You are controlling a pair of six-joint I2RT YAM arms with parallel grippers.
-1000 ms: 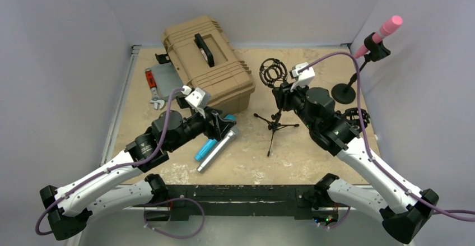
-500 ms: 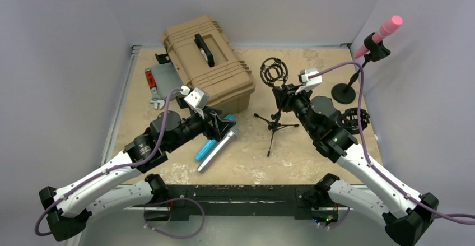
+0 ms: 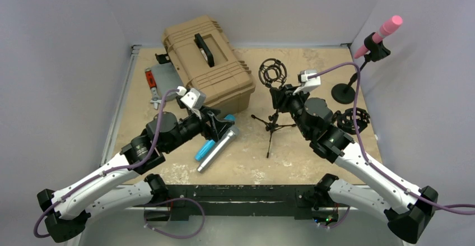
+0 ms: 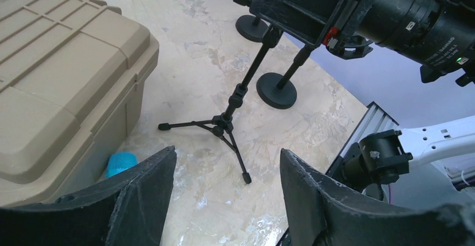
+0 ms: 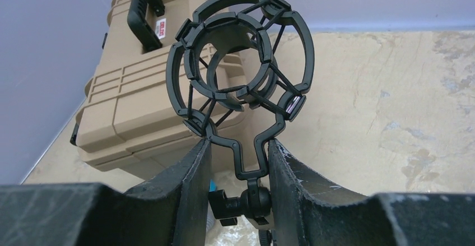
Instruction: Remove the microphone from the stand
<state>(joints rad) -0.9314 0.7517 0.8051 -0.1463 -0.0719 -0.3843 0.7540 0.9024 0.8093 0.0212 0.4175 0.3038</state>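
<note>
L pincer [image 4: 227, 162]: fingers are held apart, nothing btwn them. It is hung high over the counter [image 3: 246, 162], above the head ends of the silver mic [image 3: 217, 149] and the blue mic [image 3: 205, 149], near the front corner of the tan case [image 3: 207, 61].
R pincer [image 5: 240, 148]: fingers are pressed against both sides of the lower bracket of the shock mount [image 5: 229, 30], i.e. clamped on it, and are pointed toward the back wall.
shock mount: is carried atop the tripod stand [image 4: 237, 96]. The tan case is seen through its rings in the right wrist view.
tripod stand: is stood upright on three spread legs near the counter's ctr, btwn the two arms.
silver mic: is laid flat on the counter, off any stand and slanted, w/ its head under the L pincer and its tail toward the near edge, left of the tripod legs.
blue mic: is laid alongside the silver mic on its left. Whether they touch cannot be told. Its head is seen against the case wall in the left wrist view.
pink mic [image 3: 386, 30]: is held in a clip atop the round-base stand [image 3: 343, 93], tilted up to the right, at the far R corner, well apart from both pincers.
tan case: lid is shut w/ a black handle on top. It is set at the far left of the counter.
spare shock mount [image 3: 354, 118]: is held up on another round-base stand just R of the R arm and is partly hidden by it.
</note>
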